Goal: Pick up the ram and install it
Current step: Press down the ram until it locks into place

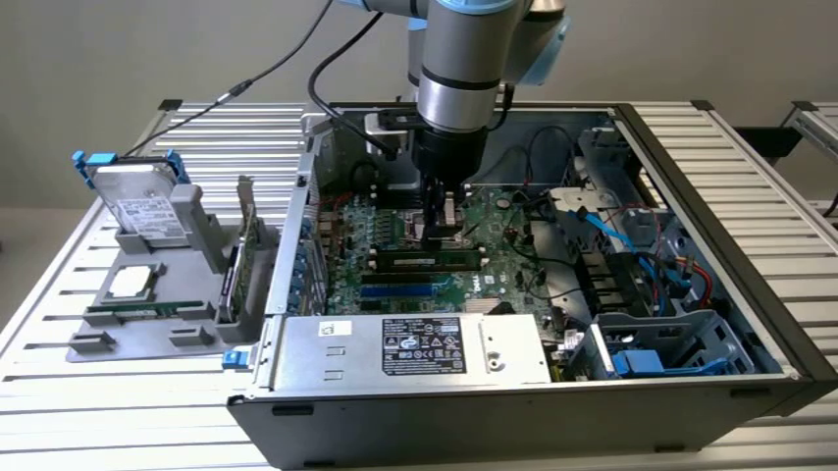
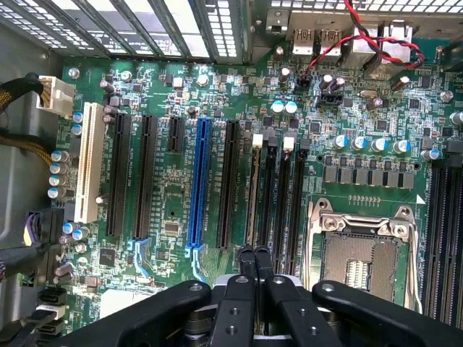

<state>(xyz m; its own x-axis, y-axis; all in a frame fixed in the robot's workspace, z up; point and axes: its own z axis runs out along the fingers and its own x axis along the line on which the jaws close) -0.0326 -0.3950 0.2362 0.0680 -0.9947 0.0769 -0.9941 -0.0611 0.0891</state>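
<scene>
The ram (image 1: 416, 260), a narrow green stick with black chips, lies lengthwise in the black memory slots of the motherboard (image 1: 504, 280) inside the open computer case. My gripper (image 1: 443, 235) comes straight down onto its top edge near the middle. In the wrist view the ram (image 2: 254, 195) shows edge-on as a thin brownish line in the first of the black memory slots (image 2: 286, 195). It runs below my fingertips. The gripper (image 2: 255, 254) is shut.
A silver power supply (image 1: 419, 348) fills the case's front, and blue cables and drive bays (image 1: 654, 343) sit at the exterior view's right. A grey fixture (image 1: 98, 343) outside the case holds a hard drive (image 1: 137, 201), an upright expansion card (image 1: 242, 250) and a green strip (image 1: 144, 311). The processor socket (image 2: 358, 253) lies beside the slots.
</scene>
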